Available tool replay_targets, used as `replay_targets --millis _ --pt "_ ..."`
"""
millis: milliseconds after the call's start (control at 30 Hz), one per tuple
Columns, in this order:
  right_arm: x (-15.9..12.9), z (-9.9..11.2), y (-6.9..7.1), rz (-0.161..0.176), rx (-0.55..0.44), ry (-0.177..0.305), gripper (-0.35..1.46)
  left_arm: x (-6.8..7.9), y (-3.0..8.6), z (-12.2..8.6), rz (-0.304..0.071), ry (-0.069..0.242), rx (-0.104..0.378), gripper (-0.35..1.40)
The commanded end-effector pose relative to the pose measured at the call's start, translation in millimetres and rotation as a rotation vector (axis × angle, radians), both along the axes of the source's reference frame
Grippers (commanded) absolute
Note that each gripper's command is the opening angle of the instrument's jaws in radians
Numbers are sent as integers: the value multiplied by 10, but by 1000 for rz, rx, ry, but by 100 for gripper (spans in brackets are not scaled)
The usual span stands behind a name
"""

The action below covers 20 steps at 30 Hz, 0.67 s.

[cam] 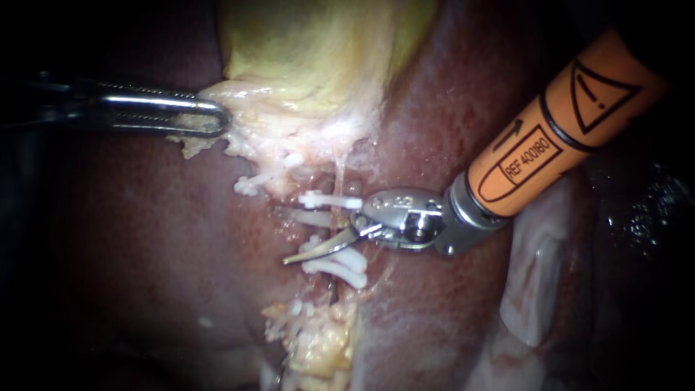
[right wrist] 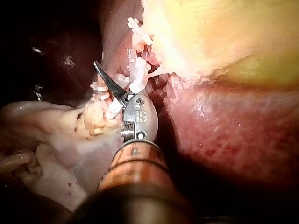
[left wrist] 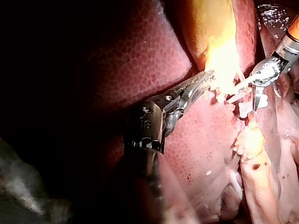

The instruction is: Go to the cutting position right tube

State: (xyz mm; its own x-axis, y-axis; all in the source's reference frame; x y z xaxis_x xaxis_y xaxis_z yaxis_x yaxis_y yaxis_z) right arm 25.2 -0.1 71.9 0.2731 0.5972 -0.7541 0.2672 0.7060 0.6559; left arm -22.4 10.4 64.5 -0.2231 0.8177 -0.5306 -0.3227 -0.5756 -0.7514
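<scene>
Between the white clips on the right tube [cam: 337, 177], below the gallbladder [cam: 318, 51], the right instrument [cam: 304, 235] lies with its blades parted and gripping nothing. Its lower blade slants across the tube just above the lower clip [cam: 340, 266], and the upper clip [cam: 329, 200] sits close by its hinge. Out to the side, the left instrument [cam: 206, 119] has its jaws closed on the gallbladder's pale edge. The danger looks to be crowding: a cut from here could bite a clip or nick the liver [cam: 145, 239] under the tip, and a slipped left hold would slacken the tube.
</scene>
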Motion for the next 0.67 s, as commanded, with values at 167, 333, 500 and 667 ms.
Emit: replay_targets --millis 167,333,500,667 --pt "2 -12 -3 -3 4 5 114 0 0 0 0 0 0 -35" --pt "2 -16 -2 -3 6 6 114 1 0 0 0 0 0 -35" --pt "2 -16 -1 -3 6 6 116 0 0 0 0 0 0 -35" --pt "2 -15 -2 0 11 2 118 0 0 0 0 0 0 -35"
